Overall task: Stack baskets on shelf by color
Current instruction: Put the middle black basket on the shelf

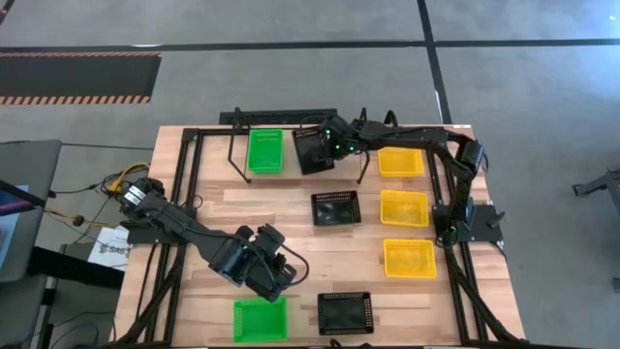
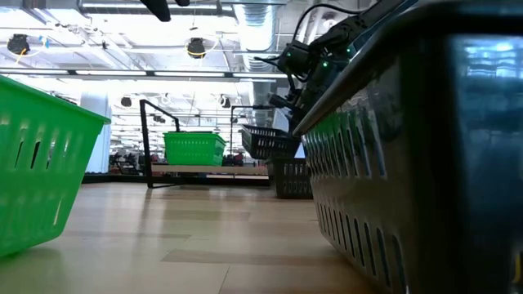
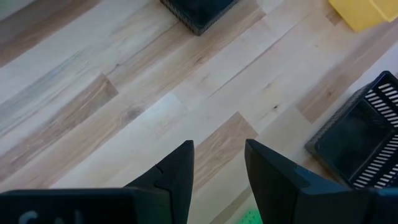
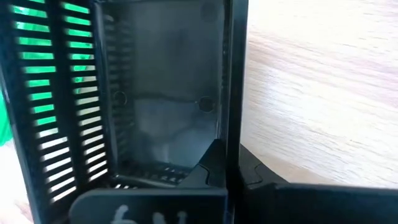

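You have pale matt wood under everything: the tabletop (image 1: 291, 208) shows smooth planks with darker grain streaks. The black basket (image 4: 155, 93) looks like glossy slotted plastic (light glints off its floor). At twelve o'clock, the shelf (image 1: 242, 155) stands on thin black metal legs.

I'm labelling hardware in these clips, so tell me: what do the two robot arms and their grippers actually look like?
Both arms are dark, nearly black, jointed, with thick boxy segments. The left gripper ends in two matte black, wedge-shaped fingers tapering to blunt tips. The right gripper has the same dark build, with small green indicator lights glowing near its wrist. Yellow and dark cables bunch beside the left arm's base.
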Controlling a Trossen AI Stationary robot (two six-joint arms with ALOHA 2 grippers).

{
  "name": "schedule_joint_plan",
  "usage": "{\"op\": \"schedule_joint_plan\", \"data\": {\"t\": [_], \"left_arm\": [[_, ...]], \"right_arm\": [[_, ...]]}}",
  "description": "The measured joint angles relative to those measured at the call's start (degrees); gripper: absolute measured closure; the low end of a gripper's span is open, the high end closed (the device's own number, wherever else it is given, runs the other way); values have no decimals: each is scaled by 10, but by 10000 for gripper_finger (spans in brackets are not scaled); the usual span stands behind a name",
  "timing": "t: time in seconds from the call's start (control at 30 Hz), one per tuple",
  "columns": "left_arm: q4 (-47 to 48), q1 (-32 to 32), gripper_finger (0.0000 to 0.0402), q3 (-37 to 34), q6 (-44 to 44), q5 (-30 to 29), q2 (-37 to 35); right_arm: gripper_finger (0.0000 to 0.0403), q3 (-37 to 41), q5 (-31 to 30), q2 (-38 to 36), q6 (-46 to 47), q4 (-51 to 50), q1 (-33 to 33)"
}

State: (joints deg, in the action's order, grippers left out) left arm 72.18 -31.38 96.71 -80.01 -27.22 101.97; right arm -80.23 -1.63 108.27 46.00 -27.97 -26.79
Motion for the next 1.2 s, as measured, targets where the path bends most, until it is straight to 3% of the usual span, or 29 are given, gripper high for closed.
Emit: {"op": "schedule_joint_plan", "data": {"t": [0.3,0.6,1.2], "left_arm": [[-2,0,271,0,0,1,0],[-2,0,271,0,-7,1,0],[-17,0,271,0,-4,1,0]], "right_arm": [[374,0,4,0,-9,1,0],[377,0,6,0,-24,2,1],[313,-1,16,0,-25,37,1]]}}
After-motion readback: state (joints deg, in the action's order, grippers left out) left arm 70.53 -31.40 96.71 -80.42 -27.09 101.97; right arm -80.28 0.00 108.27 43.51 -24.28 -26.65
